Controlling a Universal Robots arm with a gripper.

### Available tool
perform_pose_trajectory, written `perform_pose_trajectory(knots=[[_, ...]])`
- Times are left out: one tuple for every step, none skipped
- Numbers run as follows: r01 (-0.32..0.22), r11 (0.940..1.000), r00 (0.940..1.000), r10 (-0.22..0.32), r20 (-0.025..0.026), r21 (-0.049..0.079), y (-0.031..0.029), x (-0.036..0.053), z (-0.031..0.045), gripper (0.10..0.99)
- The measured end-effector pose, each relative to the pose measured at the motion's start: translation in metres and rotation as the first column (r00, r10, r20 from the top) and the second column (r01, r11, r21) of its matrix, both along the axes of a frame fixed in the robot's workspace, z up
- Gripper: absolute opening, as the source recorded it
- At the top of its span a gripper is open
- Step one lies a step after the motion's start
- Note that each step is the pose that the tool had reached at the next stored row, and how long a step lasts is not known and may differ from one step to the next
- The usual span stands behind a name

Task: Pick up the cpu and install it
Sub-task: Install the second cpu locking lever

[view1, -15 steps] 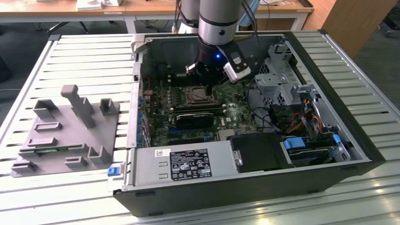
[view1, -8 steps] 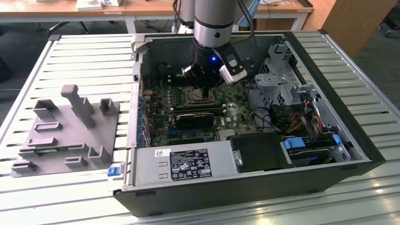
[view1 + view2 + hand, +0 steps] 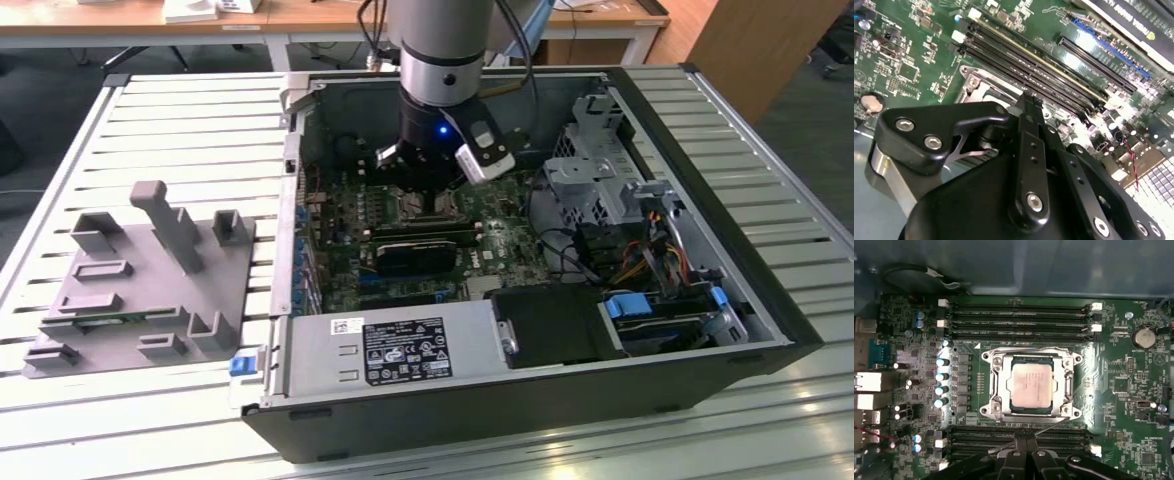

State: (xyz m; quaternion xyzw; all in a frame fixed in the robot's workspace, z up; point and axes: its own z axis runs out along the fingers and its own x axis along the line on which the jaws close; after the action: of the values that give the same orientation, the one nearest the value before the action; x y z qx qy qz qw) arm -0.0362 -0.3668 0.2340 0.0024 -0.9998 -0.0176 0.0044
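Observation:
The cpu (image 3: 1033,386), a small square chip with a silvery top, lies flat inside the motherboard socket, with the socket's metal frame (image 3: 995,411) around it. My gripper (image 3: 1025,436) is just beside the socket, over the memory slots, fingers together and holding nothing. A thin metal lever (image 3: 1046,427) runs between the socket and the fingertips. In the exterior view the gripper (image 3: 430,195) reaches down into the open computer case (image 3: 747,330), right above the board. In the second wrist view the gripper (image 3: 1030,97) has its tips close to the socket's corner (image 3: 973,82).
Rows of memory slots (image 3: 1019,315) flank the socket on two sides. A black card (image 3: 420,255), a power supply (image 3: 387,350) and a drive cage (image 3: 601,180) crowd the case. A grey tray (image 3: 134,280) stands on the slatted table at the exterior view's left.

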Motion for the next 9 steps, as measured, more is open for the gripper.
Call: perform_pose_trajectory(knots=[[0.0,1.0,1.0,0.0,0.0,0.001,0.0,0.0,-0.0015,0.106],[0.0,1.0,1.0,0.0,0.0001,0.002,0.0,0.0,-0.003,0.106],[0.0,1.0,1.0,0.0,0.0002,0.003,0.0,-0.0001,-0.0047,0.106],[0.0,1.0,1.0,0.0,0.0001,0.003,0.0,-0.0001,-0.0064,0.106],[0.0,1.0,1.0,0.0,0.0,0.003,0.0,-0.0002,-0.0082,0.106],[0.0,1.0,1.0,0.0,0.0,0.003,0.0,-0.0004,-0.01,0.106],[0.0,1.0,1.0,0.0,0.0,0.003,0.0,-0.0008,-0.012,0.106],[0.0,1.0,1.0,0.0,0.0,0.004,0.0,-0.002,-0.0134,0.106],[0.0,1.0,1.0,0.0,-0.0001,0.006,-0.0003,-0.003,-0.0141,0.106]])
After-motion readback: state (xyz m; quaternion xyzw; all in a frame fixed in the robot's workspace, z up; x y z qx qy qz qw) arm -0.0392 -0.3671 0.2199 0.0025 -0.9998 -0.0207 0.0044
